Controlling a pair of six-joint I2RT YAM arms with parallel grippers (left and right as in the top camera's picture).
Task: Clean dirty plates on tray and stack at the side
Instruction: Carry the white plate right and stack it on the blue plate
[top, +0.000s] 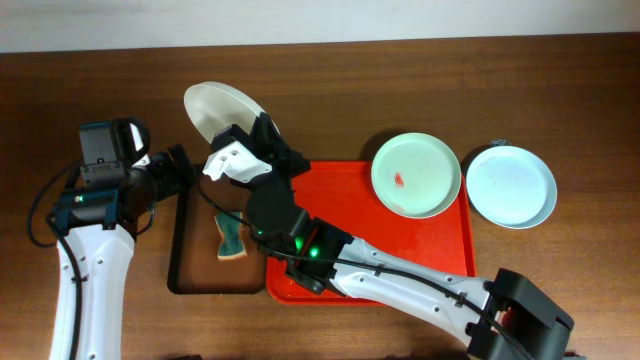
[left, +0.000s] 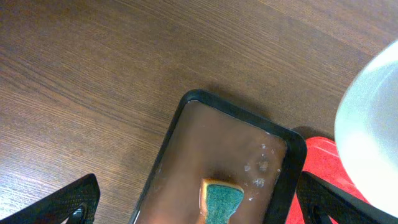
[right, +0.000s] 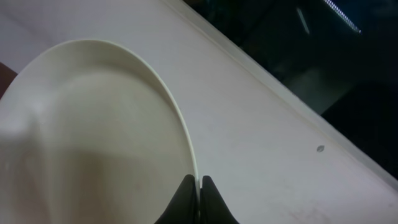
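The small brown tray (top: 178, 262) with a black rim lies just beside the red tray (top: 440, 250), a green sponge (top: 232, 238) in it, and the right arm stretches across the red tray. The left gripper (top: 188, 166) hangs over the brown tray's far end, spread wide and empty. The right gripper (right: 199, 188) is pinched tight on the rim of the white plate (top: 215, 105), held tilted above the worktop (top: 400, 80) beyond both trays, its face plain cream-white. The mint plate (top: 416, 174), smeared red, sits at the red tray's far right corner, overlapping the rim. The light blue plate (top: 510, 186) rests on the worktop just beside it.

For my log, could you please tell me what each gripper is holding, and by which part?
The right gripper pinches the white plate by its rim; the left gripper is open and holds nothing.
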